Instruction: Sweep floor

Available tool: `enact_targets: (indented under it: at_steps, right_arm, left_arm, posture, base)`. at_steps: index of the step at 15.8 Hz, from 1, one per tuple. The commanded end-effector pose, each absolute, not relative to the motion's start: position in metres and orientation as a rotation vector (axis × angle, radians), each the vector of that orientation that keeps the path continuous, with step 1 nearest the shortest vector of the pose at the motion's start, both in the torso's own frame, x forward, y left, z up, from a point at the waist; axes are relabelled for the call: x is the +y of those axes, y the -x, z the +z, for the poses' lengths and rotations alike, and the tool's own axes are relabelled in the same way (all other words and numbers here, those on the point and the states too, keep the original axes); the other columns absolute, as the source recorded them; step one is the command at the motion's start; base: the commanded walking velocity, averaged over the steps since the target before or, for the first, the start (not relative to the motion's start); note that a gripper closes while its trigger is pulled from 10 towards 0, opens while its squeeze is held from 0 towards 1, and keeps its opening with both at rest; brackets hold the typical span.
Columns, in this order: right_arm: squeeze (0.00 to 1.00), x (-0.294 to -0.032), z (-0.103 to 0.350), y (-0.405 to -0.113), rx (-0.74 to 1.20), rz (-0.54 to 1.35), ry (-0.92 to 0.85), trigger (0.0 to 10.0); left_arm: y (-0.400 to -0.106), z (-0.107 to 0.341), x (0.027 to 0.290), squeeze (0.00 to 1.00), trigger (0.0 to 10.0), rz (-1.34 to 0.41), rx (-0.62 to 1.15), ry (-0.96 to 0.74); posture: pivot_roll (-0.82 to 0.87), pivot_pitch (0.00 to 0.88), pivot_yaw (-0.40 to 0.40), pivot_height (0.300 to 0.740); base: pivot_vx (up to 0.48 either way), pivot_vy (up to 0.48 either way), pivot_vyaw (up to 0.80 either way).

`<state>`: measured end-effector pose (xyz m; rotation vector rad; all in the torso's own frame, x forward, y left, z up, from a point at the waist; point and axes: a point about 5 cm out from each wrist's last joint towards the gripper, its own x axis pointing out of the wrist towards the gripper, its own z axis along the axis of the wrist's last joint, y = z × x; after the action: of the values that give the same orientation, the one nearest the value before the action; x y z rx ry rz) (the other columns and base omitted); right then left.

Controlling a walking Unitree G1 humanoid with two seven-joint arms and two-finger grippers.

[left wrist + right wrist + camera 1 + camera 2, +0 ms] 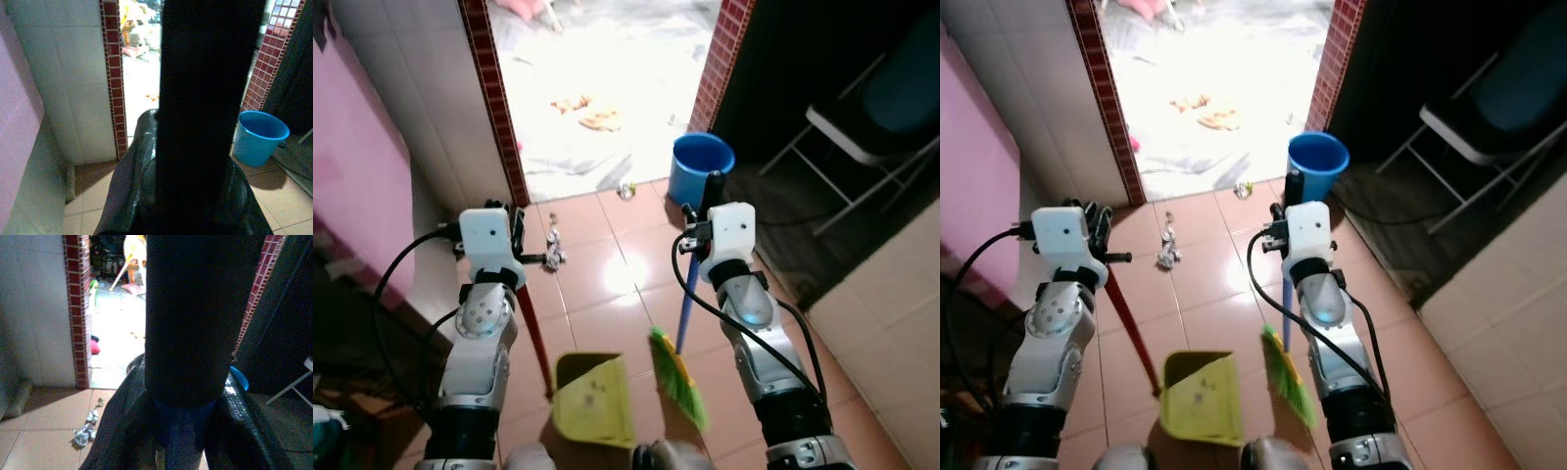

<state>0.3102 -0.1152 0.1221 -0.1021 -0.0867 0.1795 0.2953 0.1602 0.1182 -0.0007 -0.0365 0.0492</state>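
The main risk is the trash being pushed the wrong way. The crumpled foil scrap (554,249) lies on the tiled floor (607,284) well ahead of the dustpan (595,399), nearer the doorway than the pan's open mouth, so a stroke that starts too short would miss it, and one that swings too wide could flick it over the threshold onto the bright floor outside. A second small scrap (626,191) sits near the blue bucket (701,166), and the broom could knock that bucket if the sweep goes out to fetch it. The dustpan could also tip or slide off line, since it is steered only from the top of its long red handle (536,338).

The right gripper (708,208) is closed around the blue broom handle (686,304), gripping near its black top end; the green bristles (679,380) hang just beside the dustpan, on its bucket side, close to the robot's feet. The left gripper (517,245) is clamped on the upper end of the red handle, with the yellow pan resting on the tiles below it. The foil scrap lies just beyond the left gripper, well apart from the bristles and between the dustpan and the doorway.
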Motion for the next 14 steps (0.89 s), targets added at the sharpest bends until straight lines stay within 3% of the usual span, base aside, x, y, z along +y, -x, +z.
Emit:
enact_targets:
  at_steps: [1, 4, 11, 14]
  right_arm:
    - [0.00, -0.114, 0.133, -0.315, -0.141, 0.173, 0.103, 10.0]
    - [0.00, -0.107, 0.134, -0.312, -0.151, 0.188, 0.094, 10.0]
    - [0.00, -0.125, 0.119, -0.307, -0.139, 0.110, 0.073, 10.0]
    - [0.00, -0.136, 0.118, -0.319, -0.127, 0.048, 0.003, 10.0]
  left_arm:
    - [-0.300, 0.132, 0.154, 0.00, 10.0, 0.027, -0.104, -0.014]
    - [-0.298, 0.131, 0.156, 0.00, 10.0, 0.052, -0.115, -0.037]
    - [-0.279, 0.106, 0.158, 0.00, 10.0, 0.087, -0.083, -0.120]
    - [-0.272, 0.100, 0.171, 0.00, 10.0, 0.159, -0.090, -0.242]
  posture:
    - [-0.02, 0.052, -0.028, 0.731]
    - [-0.01, 0.050, -0.024, 0.731]
    - [0.04, 0.000, -0.004, 0.731]
    - [0.08, 0.000, 0.013, 0.731]
  base:
    - [0.461, 0.000, 0.00]
    - [0.449, 0.000, 0.00]
    - [0.401, 0.000, 0.00]
    - [0.000, 0.000, 0.00]
